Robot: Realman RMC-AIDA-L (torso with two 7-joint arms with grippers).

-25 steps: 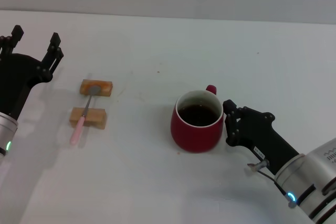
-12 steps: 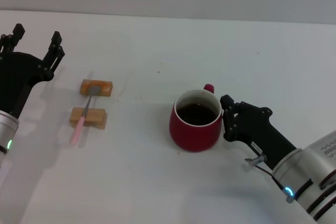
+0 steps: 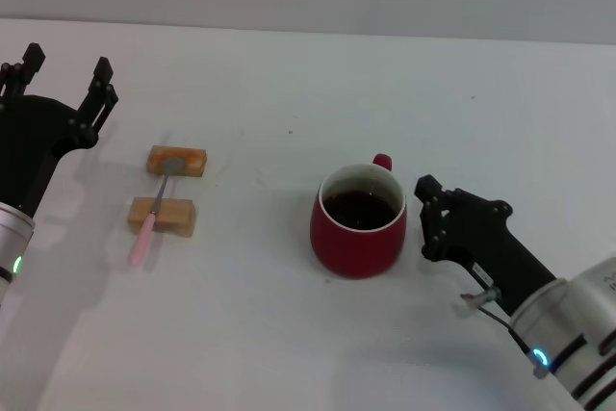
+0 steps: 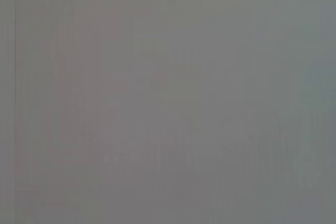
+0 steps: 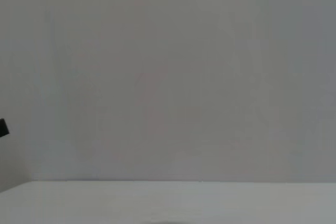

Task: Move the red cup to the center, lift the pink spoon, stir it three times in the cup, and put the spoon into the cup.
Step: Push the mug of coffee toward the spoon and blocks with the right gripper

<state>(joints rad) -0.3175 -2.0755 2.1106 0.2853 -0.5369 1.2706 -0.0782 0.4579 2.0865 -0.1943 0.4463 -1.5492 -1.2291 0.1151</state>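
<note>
The red cup [image 3: 358, 238] stands near the table's middle, dark inside, its small handle pointing toward the far side. My right gripper [image 3: 426, 220] is just to the right of it, open, with a narrow gap between its fingertips and the cup wall. The pink spoon [image 3: 150, 221] lies at the left across two orange-tan blocks [image 3: 162, 216], its grey bowl resting on the far block [image 3: 176, 160]. My left gripper [image 3: 65, 69] hovers open at the far left, beyond the spoon and holding nothing. The left wrist view shows only blank grey, the right one the grey wall above a strip of white table.
The white table [image 3: 289, 334] spreads wide in front of the cup and between the cup and the blocks. Its far edge [image 3: 308, 31] meets a grey wall.
The right gripper nudged the red cup slightly left, then drew back to the right, leaving a small gap. The left arm and spoon have not moved.
</note>
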